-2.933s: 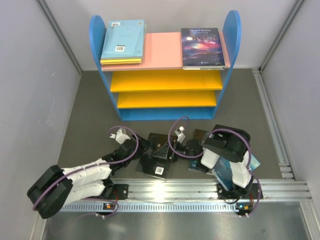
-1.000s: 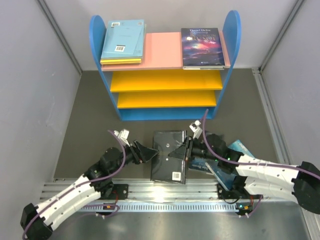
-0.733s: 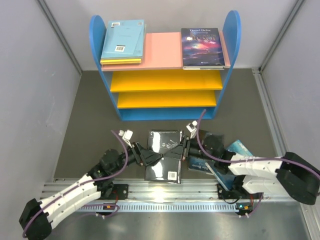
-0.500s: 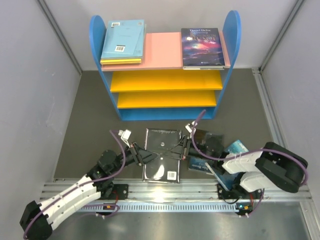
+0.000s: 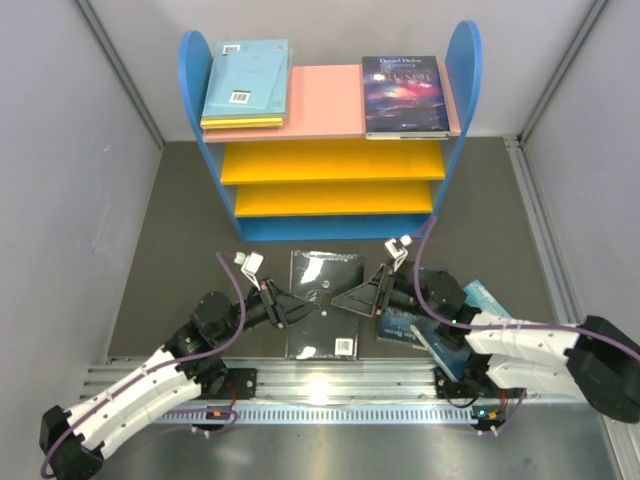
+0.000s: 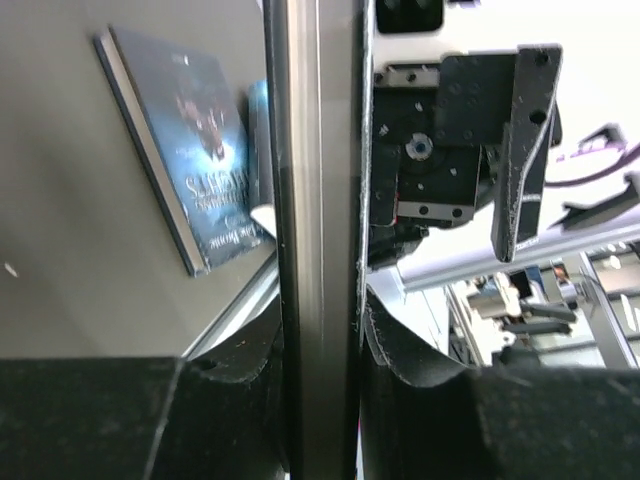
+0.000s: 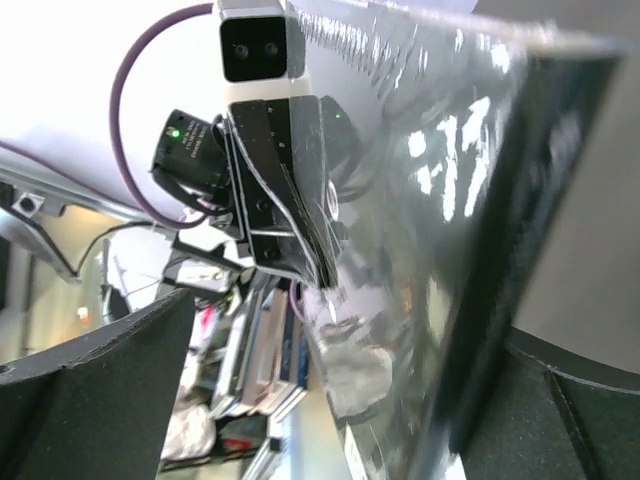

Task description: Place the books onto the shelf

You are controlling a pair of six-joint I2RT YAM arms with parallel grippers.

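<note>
Between my two grippers, above the grey table (image 5: 180,250) in front of the shelf (image 5: 330,226), the black book (image 5: 325,280) is held up, with a white barcode label (image 5: 343,347) at its near edge. My left gripper (image 5: 297,305) is clamped on the book's left edge. My right gripper (image 5: 362,297) stands released, fingers spread at the book's right edge. On the pink top board (image 5: 325,100) lie light blue books (image 5: 246,78) showing barcode labels and a dark purple-blue book (image 5: 405,95) whose title lettering is too small to read.

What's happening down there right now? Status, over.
Left claw shut on edge of black book. Right claw open alongside it. Other books lie by right arm; nothing seen blocking the shelf.
</note>
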